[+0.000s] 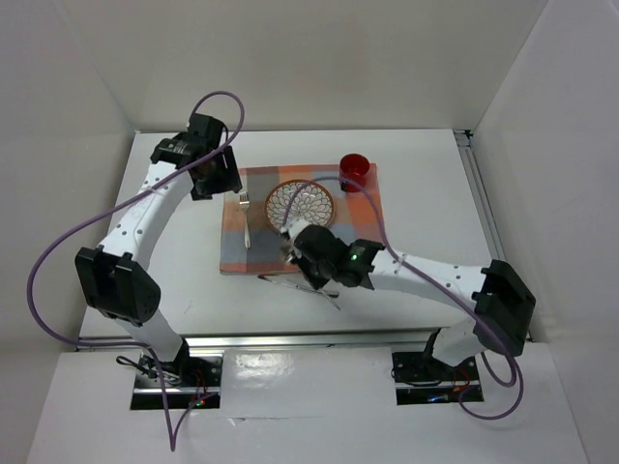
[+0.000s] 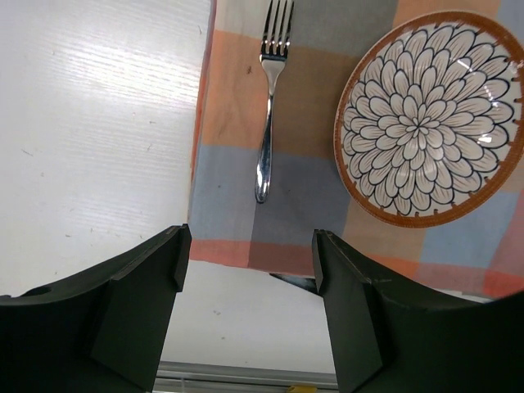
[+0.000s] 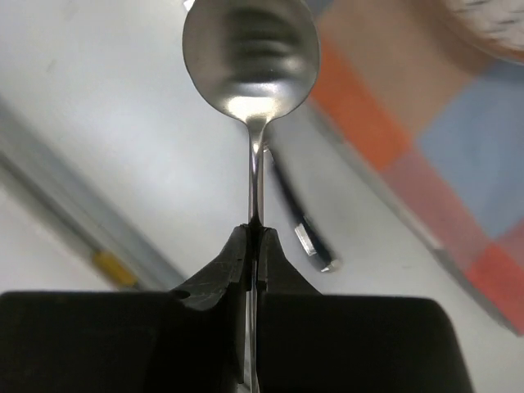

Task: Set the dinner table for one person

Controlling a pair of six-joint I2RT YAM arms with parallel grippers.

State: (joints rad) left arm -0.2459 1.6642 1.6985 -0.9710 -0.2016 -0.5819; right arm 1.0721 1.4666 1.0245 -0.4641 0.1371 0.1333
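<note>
Dinner table (image 1: 426, 208): white top, bearing all below; placemat (image 1: 360, 205): orange, blue and grey checks, near the table's middle; plate (image 1: 300, 203): floral pattern, brown rim, on the placemat's middle; fork (image 1: 246, 217): on the placemat's left part, tines to the far side; red cup (image 1: 354, 169): at the placemat's far right corner; spoon (image 3: 252, 74): handle pinched in the right gripper (image 3: 255, 246), jaws pressed tight on it, by the placemat's near edge; dark-handled cutlery piece (image 3: 288, 201): on the table just off that edge; left gripper (image 2: 248, 254): jaws spread wide, holding nothing, over the placemat's far left corner

No legible text or labels anywhere.
</note>
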